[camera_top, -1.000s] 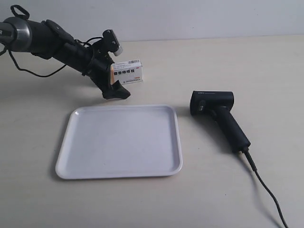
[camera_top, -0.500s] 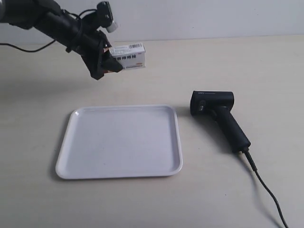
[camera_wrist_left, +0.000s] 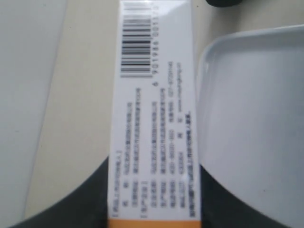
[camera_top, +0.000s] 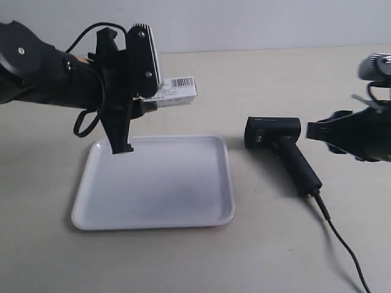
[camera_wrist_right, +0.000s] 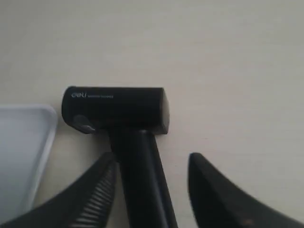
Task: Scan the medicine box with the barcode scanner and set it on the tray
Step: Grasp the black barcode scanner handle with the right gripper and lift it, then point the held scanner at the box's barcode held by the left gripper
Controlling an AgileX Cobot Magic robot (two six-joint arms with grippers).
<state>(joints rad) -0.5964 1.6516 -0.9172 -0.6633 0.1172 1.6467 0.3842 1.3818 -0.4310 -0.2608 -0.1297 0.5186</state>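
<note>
My left gripper (camera_top: 146, 97) is shut on the medicine box (camera_top: 176, 90) and holds it in the air above the tray's far edge. Its barcode end sticks out toward the scanner. In the left wrist view the white box (camera_wrist_left: 152, 95) runs out between both fingers, barcode face toward the camera and an orange band at the gripped end. The white tray (camera_top: 153, 221) lies flat below. The black barcode scanner (camera_top: 282, 149) lies on the table to the tray's right. My right gripper (camera_wrist_right: 153, 159) is open, its fingers to the right of the scanner (camera_wrist_right: 118, 107) handle without gripping it.
The scanner's thin black cable (camera_top: 342, 244) trails toward the table's near right corner. A corner of the tray (camera_wrist_right: 21, 142) shows beside the scanner head in the right wrist view. The beige table (camera_top: 275, 73) meets a pale wall behind.
The left arm has lifted the box off the table. The right arm has come into view from the right, up to the scanner.
</note>
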